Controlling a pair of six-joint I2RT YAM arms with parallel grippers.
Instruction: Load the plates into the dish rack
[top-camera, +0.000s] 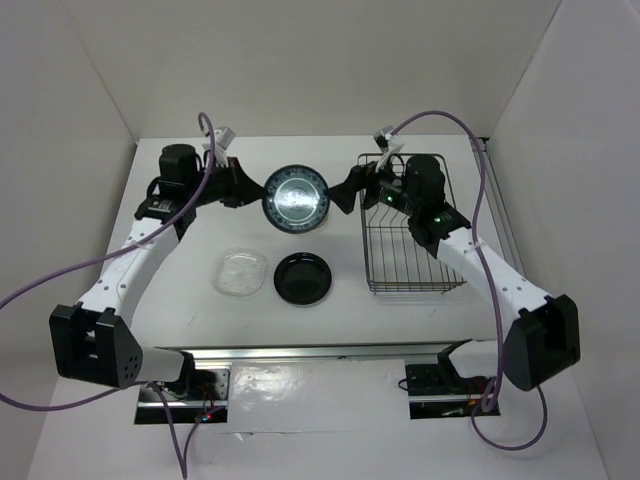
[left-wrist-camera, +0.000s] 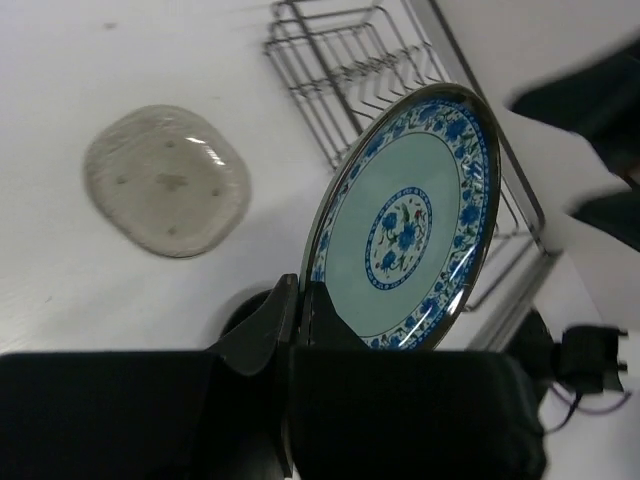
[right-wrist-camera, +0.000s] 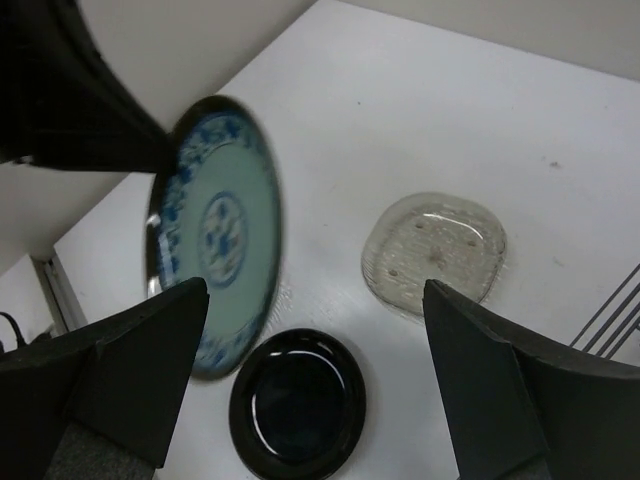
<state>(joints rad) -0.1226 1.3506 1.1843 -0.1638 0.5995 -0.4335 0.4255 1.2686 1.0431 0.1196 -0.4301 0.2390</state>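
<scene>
- Teal plate (top-camera: 295, 198) sits pinched at its rim by left claw (top-camera: 252, 188), just ahead of spread right claw (top-camera: 350, 192).
- Rack (top-camera: 415, 288) beside right claw shows no plates.
- Clear plate (top-camera: 241, 272) and black plate (top-camera: 303, 278) lie flat below both claws, not yet loaded.

We are seeing bright, even light with only soft shadows. Glare is glinting off the teal plate (left-wrist-camera: 405, 225) just beyond our left fingers (left-wrist-camera: 262, 335), which are showing dark and unfocused.
</scene>
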